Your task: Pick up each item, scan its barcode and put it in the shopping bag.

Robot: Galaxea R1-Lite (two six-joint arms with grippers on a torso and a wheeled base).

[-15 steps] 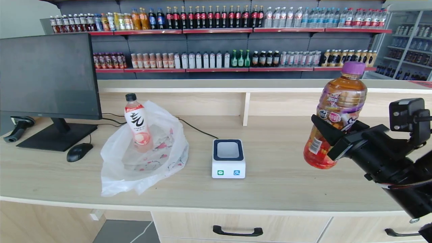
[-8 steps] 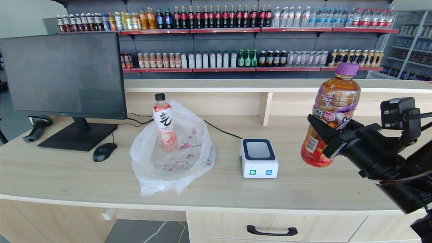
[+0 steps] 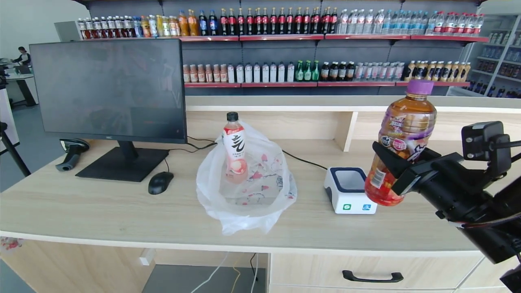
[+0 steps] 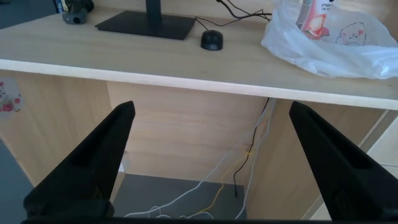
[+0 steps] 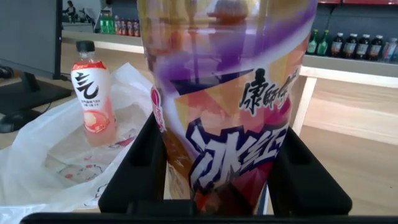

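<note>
In the head view the whole picture has slid to the right since a second ago, so the camera has turned. The monitor (image 3: 110,89), shopping bag (image 3: 248,195) and scanner box (image 3: 350,195) sit further right in the frame without having moved on the surface (image 3: 101,207). The tea bottle (image 3: 407,118) then stood clear to the right of the scanner box and now overlaps that box's right edge in the picture

The pale wooden surface crosses the middle of the frame. At its left are the monitor, a mouse (image 3: 160,182) and a handheld scanner (image 3: 71,152). The shopping bag lies open at centre with a pink bottle (image 3: 235,148) upright inside it, and the scanner box is just right of the bag. A drawer handle (image 3: 372,277) shows at lower right. Behind a raised ledge, shelves (image 3: 285,38) of drinks run across the top

At the right of the frame the right pincer (image 3: 403,156) is clamped around the lower half of the tea bottle, holding it off the surface, purple cap up and slightly tilted

In the left wrist view the left pincer (image 4: 208,168) has its jaws spread wide and grips nothing. It hangs below the front edge of the surface (image 4: 155,62), before the counter's wooden front, where cables (image 4: 249,162) dangle. The mouse (image 4: 211,40) and the shopping bag (image 4: 336,43) lie along the top of the frame

In the right wrist view the tea bottle (image 5: 230,106) stands at centre with a black finger pressed on each side of it. At the left of the frame the pink bottle (image 5: 93,102) stands in the shopping bag (image 5: 37,155)
</note>
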